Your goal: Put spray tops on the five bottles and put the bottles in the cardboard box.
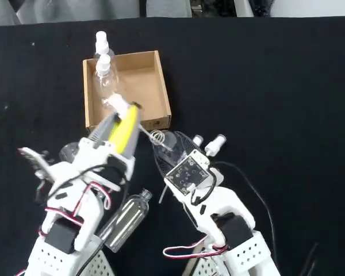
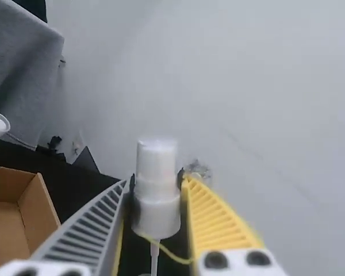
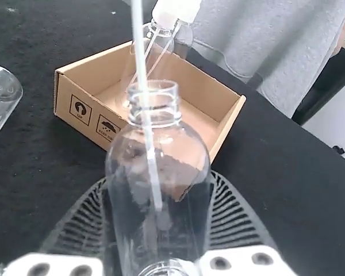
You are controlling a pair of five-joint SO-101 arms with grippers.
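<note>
Bright, even, diffuse lighting, soft faint shadows, mild glints

Cardboard box (image 3: 66, 92) outer side wall: two black-framed square handling pictograms (image 3: 93, 118), side by side near one corner.
Words, numbers: "UP" under one pictogram.

A black-covered worktop (image 1: 276, 86) is seen, spread to every edge of the high view but the top. A cardboard box (image 1: 163, 86) is set on it toward the far left, open side up. Two loose spray tops (image 1: 217, 144) are placed just beside each other on the cloth near the middle. An uncapped bottle (image 1: 126, 218) is laid on its side at the near edge, and a second clear bottle (image 1: 69, 152) is found left of it. A capped bottle (image 1: 102, 41) is stood at the box's far corner; whether it is inside or just behind cannot be told.
</note>
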